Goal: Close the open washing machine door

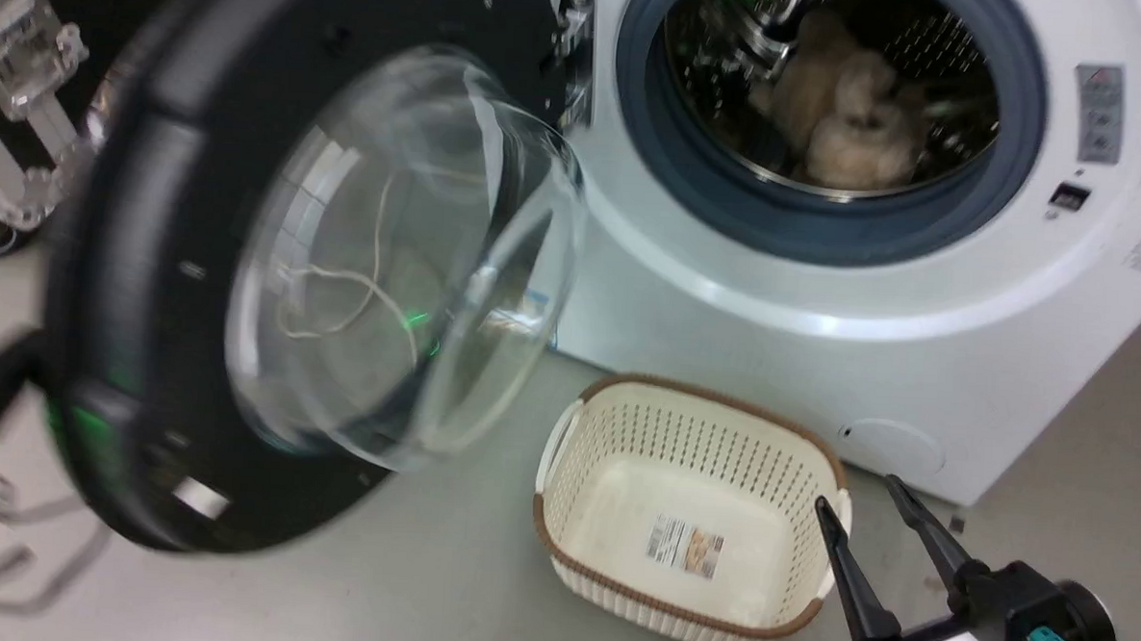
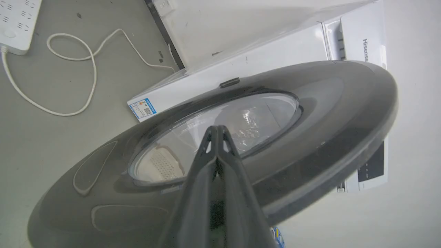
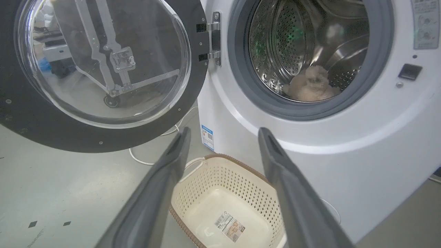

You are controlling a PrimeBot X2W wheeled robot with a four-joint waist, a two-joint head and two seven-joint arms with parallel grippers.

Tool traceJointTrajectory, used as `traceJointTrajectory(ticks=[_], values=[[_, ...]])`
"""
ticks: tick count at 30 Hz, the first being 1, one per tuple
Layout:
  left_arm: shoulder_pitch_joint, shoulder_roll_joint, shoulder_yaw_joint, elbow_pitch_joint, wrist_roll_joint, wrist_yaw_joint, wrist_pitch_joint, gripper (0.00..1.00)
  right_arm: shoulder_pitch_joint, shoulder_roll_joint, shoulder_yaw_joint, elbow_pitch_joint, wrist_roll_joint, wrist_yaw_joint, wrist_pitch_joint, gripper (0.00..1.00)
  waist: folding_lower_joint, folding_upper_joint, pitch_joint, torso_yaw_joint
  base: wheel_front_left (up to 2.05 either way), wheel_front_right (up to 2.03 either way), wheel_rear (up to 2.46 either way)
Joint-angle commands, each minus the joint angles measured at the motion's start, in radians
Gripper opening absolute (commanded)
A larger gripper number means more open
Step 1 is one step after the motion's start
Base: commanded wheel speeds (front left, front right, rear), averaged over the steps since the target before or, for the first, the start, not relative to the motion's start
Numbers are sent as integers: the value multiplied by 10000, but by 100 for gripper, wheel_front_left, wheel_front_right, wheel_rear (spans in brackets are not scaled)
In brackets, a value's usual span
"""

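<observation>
Clenched tip to tip, the left gripper [image 2: 217,128] points at the outer face of the washing machine door [image 2: 327,103], swung wide just ahead of its jaws and perhaps touching them, so this arm is nearer than the spread, empty right gripper [image 1: 856,493] facing the washing machine [image 1: 726,298].

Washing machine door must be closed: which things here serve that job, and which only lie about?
Job: door, washing machine, left gripper.
Lying about: basket, fluffy laundry, power strip.
</observation>
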Motion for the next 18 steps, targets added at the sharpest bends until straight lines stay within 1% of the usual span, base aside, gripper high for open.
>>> traceJointTrajectory(ticks=[1,7,10,14,18], values=[[518,-445,-208,-356,-232,-104,355,0,178,109,-105,25,37,8,-45,100,1,0,-294,-100,0,0,0],[2255,-1938,-754,-1991,-812,-121,1144,0,472,356,-240,104,-59,8,-45,100,1,0,-765,-279,0,0,0],[3002,-2492,-1193,-2650,-960,-95,1324,0,496,387,-232,103,-128,8,-45,100,1,0,-833,-487,0,0,0],[3827,-2845,-2106,-3368,-1282,52,1136,0,429,370,-232,99,-196,8,-45,100,1,0,-833,-951,0,0,0],[4318,-2897,-3481,-3655,-2139,201,375,0,352,222,-205,75,-232,8,-45,100,1,0,-607,-1530,0,0,0]])
